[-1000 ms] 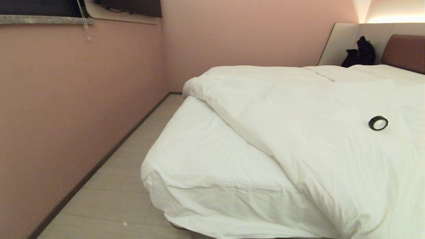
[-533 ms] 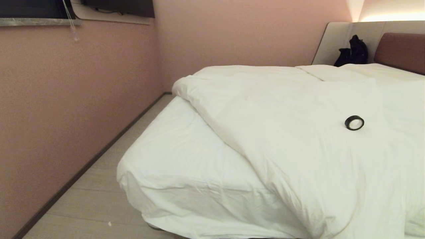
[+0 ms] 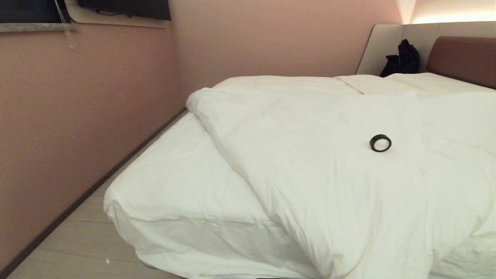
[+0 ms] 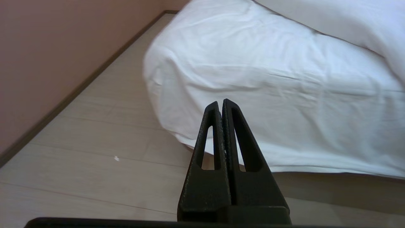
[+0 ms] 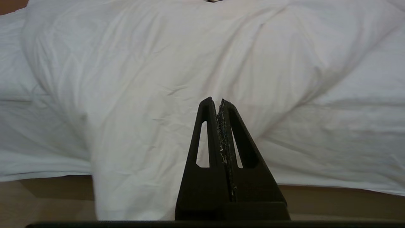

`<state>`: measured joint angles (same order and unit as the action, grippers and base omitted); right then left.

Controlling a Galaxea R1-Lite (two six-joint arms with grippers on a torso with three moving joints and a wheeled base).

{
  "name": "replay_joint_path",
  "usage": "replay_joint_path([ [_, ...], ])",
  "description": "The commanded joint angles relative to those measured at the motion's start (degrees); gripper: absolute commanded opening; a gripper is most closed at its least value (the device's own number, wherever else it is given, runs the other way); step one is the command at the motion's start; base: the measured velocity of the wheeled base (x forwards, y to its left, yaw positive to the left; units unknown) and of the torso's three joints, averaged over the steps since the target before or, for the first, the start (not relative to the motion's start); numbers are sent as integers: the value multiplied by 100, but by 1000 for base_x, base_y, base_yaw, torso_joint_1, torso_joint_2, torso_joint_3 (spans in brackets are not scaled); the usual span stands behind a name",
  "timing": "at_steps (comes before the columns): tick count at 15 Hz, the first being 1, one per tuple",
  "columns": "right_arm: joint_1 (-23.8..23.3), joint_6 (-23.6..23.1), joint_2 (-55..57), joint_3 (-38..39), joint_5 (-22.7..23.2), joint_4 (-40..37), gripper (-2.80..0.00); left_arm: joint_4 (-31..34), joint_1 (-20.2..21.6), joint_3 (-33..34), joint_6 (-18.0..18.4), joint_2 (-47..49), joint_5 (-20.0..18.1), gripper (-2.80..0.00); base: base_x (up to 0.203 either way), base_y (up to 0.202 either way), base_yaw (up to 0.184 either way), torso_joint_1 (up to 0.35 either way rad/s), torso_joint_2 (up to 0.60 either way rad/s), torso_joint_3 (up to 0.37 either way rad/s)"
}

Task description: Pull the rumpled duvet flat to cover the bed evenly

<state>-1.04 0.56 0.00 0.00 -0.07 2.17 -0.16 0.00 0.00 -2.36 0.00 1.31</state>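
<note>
The puffy white duvet (image 3: 317, 155) lies askew across the bed (image 3: 174, 190), leaving the near left corner of the sheeted mattress bare; one edge hangs over the foot. In the right wrist view the duvet (image 5: 164, 79) drapes down over the mattress front, and my right gripper (image 5: 219, 102) is shut and empty, short of it. My left gripper (image 4: 220, 103) is shut and empty, low over the floor, facing the bare mattress corner (image 4: 202, 72). Neither arm shows in the head view.
A black tape roll (image 3: 380, 143) rests on the duvet. A black bag (image 3: 402, 59) sits by the headboard (image 3: 461, 60). A pink wall (image 3: 77, 108) runs along the left, with a narrow strip of pale floor (image 3: 77, 248) between it and the bed.
The whole head view has shifted left, so the camera has moved to the right along the foot of the bed; bed and duvet lie as before.
</note>
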Motion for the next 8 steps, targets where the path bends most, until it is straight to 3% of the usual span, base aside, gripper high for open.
replay_joint_path([
  [1,-2,6,0,0,-1,3,-280,-2,0,0,-10,0,1,-280,0,-188,-3,4,2,0],
  [8,7,6,9,0,-1,3,-280,-11,0,0,-1,0,1,-280,0,-196,0,3,1,3],
])
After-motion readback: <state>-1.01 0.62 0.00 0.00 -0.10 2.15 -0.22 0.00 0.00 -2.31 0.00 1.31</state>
